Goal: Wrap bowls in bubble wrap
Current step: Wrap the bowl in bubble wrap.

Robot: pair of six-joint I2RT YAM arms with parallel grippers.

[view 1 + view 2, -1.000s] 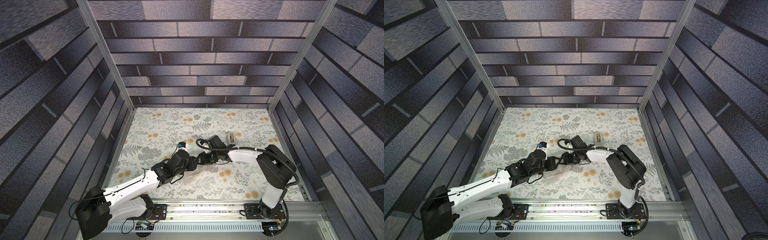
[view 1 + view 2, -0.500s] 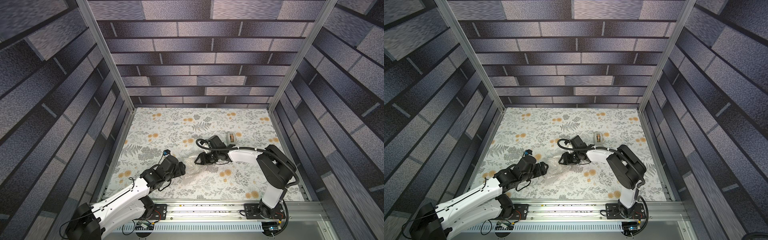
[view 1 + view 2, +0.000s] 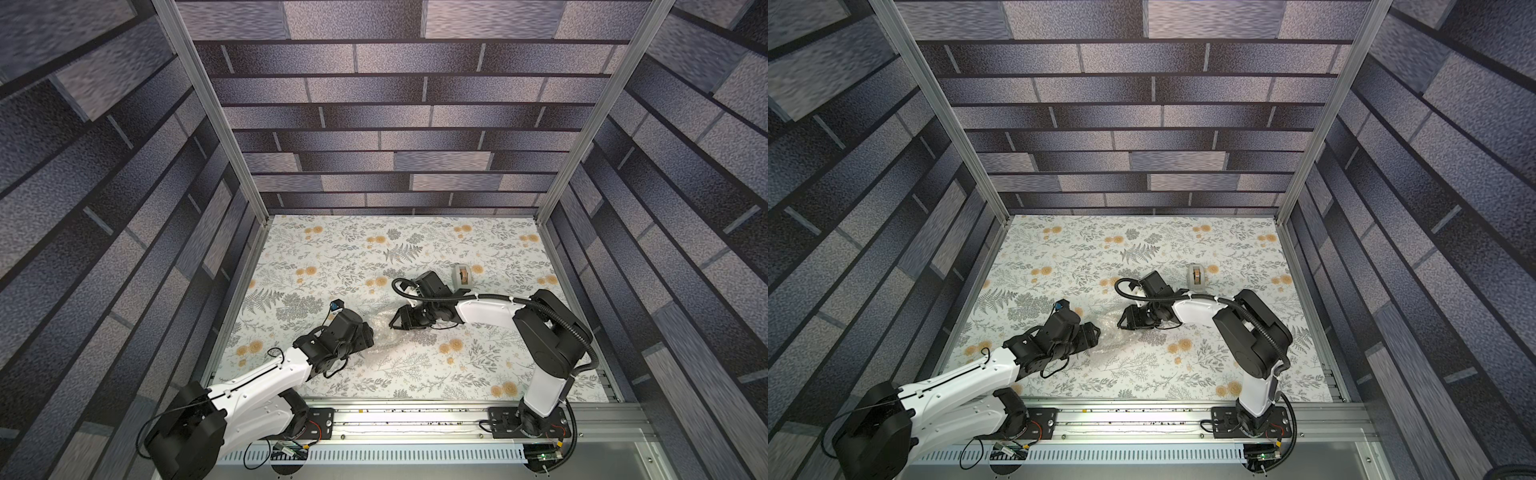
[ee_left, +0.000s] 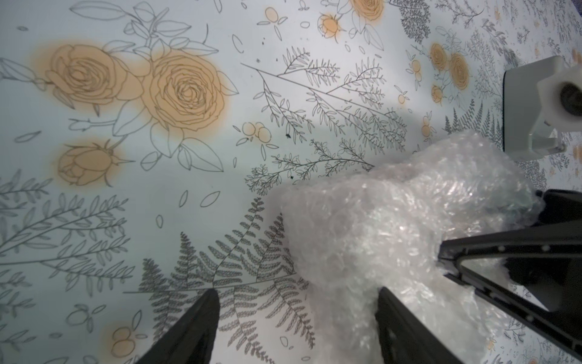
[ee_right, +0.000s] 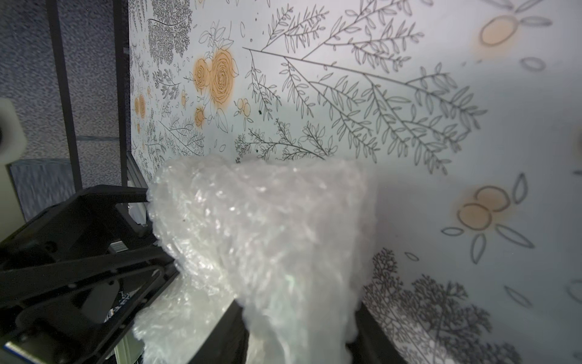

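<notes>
The bubble wrap (image 3: 385, 337) (image 3: 1115, 338) lies as a crumpled whitish bundle mid-table between my two grippers. The right gripper (image 5: 297, 315) (image 3: 395, 323) is shut on one end of the bubble wrap (image 5: 271, 239), which fills the gap between its fingers. The left gripper (image 4: 296, 296) (image 3: 369, 332) stands open at the bundle's other side. One left finger (image 4: 396, 318) touches the bubble wrap (image 4: 378, 227); tablecloth shows between the jaws. The bowl is hidden; no part of it shows through the plastic.
A grey tape dispenser (image 3: 461, 274) (image 3: 1197, 277) stands just behind the right arm's wrist. The floral tablecloth (image 3: 415, 374) covers the whole table. Dark brick-patterned walls and metal posts enclose it on three sides, with a rail along the front.
The left gripper has opened, let go of the wrap and drawn back towards the front left, away from the right gripper. The right gripper has stayed put, still shut on the wrap.
</notes>
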